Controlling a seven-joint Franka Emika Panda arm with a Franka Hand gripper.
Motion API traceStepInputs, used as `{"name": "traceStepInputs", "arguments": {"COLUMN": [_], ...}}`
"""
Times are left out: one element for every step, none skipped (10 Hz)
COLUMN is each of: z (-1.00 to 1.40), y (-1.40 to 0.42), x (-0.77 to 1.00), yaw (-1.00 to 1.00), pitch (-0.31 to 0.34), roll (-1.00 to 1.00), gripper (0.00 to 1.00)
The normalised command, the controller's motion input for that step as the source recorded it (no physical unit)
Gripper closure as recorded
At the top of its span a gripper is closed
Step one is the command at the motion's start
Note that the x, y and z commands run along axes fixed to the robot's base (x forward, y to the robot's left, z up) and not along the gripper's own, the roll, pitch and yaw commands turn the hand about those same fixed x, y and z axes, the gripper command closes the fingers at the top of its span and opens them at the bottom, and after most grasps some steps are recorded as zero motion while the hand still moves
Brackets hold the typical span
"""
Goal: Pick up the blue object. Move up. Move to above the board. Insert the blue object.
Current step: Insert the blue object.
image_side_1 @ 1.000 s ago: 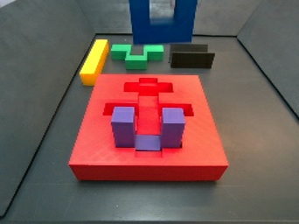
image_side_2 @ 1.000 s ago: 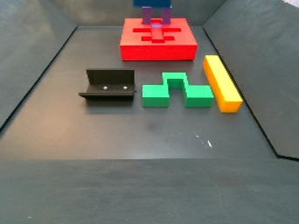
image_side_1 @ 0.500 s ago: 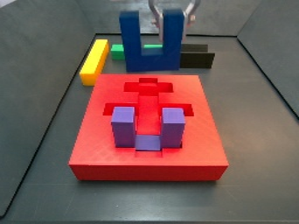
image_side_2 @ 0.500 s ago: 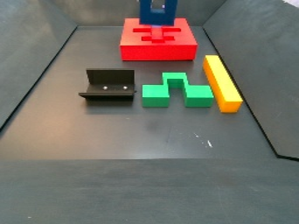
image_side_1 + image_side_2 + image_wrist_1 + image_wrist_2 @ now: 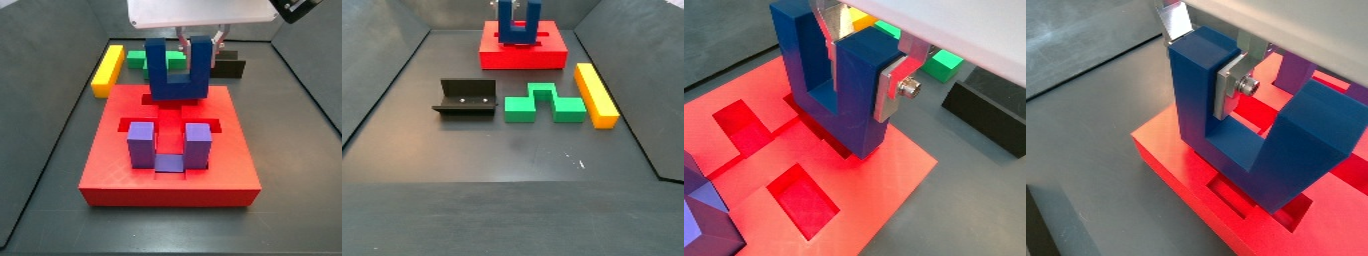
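The blue object (image 5: 175,72) is a dark blue U-shaped block with its prongs up. My gripper (image 5: 198,50) is shut on one prong. The block stands over the far part of the red board (image 5: 107,170), its base down at the cross-shaped cut-out (image 5: 170,102). In both wrist views the silver fingers (image 5: 891,88) (image 5: 1229,85) clamp the prong of the blue object (image 5: 828,85) (image 5: 1260,130), whose base meets a recess of the board (image 5: 871,185) (image 5: 1180,160). In a side view the blue object (image 5: 519,24) stands on the far board (image 5: 523,55).
A purple U-shaped block (image 5: 170,146) sits in the board's near recess. A yellow bar (image 5: 108,68), a green block (image 5: 545,103) and the dark fixture (image 5: 465,98) lie on the grey floor beside the board. Grey walls ring the floor.
The gripper has come down with the blue object, from high above the board's far end to the cut-out. Nothing else has moved.
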Motion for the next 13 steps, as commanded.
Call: {"name": "traceStepInputs", "arguments": {"z": [-0.11, -0.1, -0.14, -0.16, -0.32, -0.41, -0.5, -0.53, -0.46, -0.26, -0.2, -0.17, -0.18], "y": [-0.06, -0.06, -0.05, -0.01, 0.0, 0.0, -0.03, -0.08, -0.11, 0.0, 0.0, 0.0, 0.0], "x": [-0.22, -0.23, -0.03, 0.0, 0.01, 0.04, 0.03, 0.0, -0.13, -0.2, -0.26, -0.17, -0.02], "yaw": [-0.04, 0.0, 0.0, 0.0, 0.11, 0.22, 0.28, 0.22, 0.09, 0.0, -0.11, -0.14, -0.14], "pitch": [-0.041, -0.06, -0.046, -0.001, -0.034, -0.059, -0.103, -0.13, -0.097, -0.04, -0.039, -0.034, -0.04], "roll": [0.0, 0.0, 0.0, 0.03, 0.07, 0.11, 0.16, 0.17, 0.12, 0.03, 0.0, 0.02, 0.05], "gripper": [1.0, 1.0, 1.0, 1.0, 1.0, 1.0, 1.0, 1.0, 1.0, 1.0, 1.0, 1.0, 1.0]}}
